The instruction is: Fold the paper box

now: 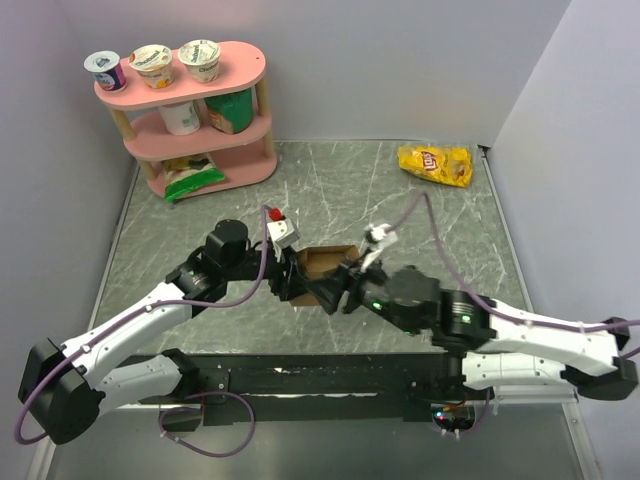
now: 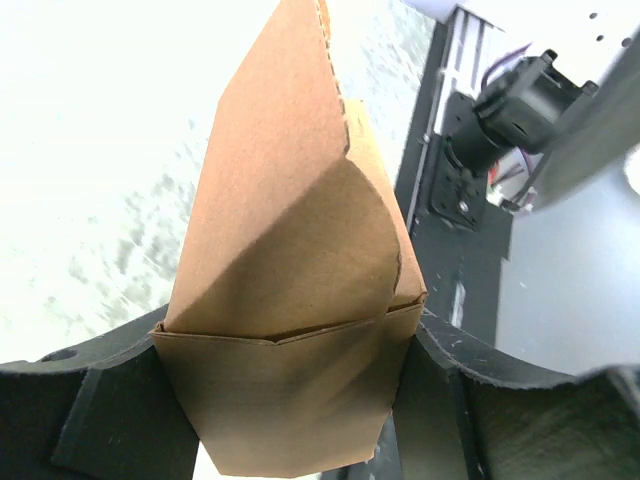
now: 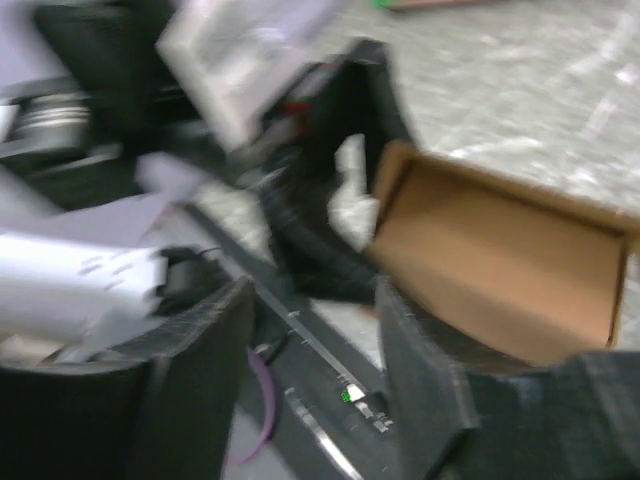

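Robot lab test cell, plain white partition walls (image 1: 560, 100), grey marbled tabletop (image 1: 330, 190), pink shelf (image 1: 200, 92) of staged yogurt cups (image 1: 152, 65)

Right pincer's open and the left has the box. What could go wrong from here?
1. Only the left pincer grips the box, near one end; it could twist or slip when pushed.
2. The right pincer stands open close beside the box; a finger could dent a wall.

Pink three-tier shelf (image 1: 247, 70) at far left corner of grey marbled table (image 1: 330, 190); three foil-lidded yogurt cups (image 1: 151, 65) in a row on top; white cup (image 1: 181, 116) beside green tub (image 1: 231, 110) mid-tier; green packet (image 1: 190, 180) at bottom, overhanging; yellow chip bag (image 1: 435, 163) flat, far right.
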